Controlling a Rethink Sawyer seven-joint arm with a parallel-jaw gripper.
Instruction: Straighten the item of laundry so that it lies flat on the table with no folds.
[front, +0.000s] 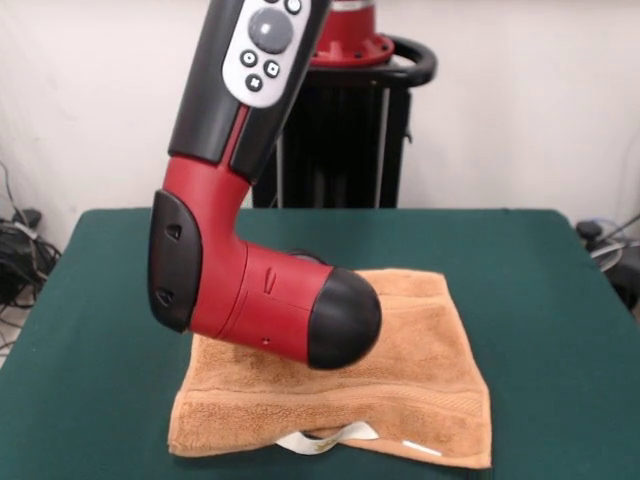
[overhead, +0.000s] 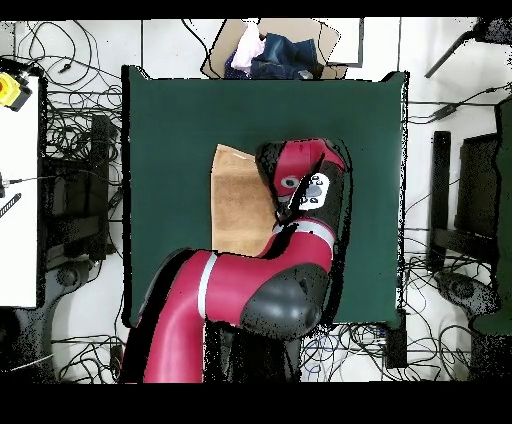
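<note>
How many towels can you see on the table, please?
1. A single orange-tan towel lies on the green table, near its front edge in the front view, partly under the robot arm, which could be hiding more of it.

You have one towel (front: 400, 380), bearing two white labels (front: 330, 438), on one green table (front: 540, 270). One red arm (front: 250, 290) hangs over it. One box of clothes (overhead: 280, 50) sits beyond the table.
</note>
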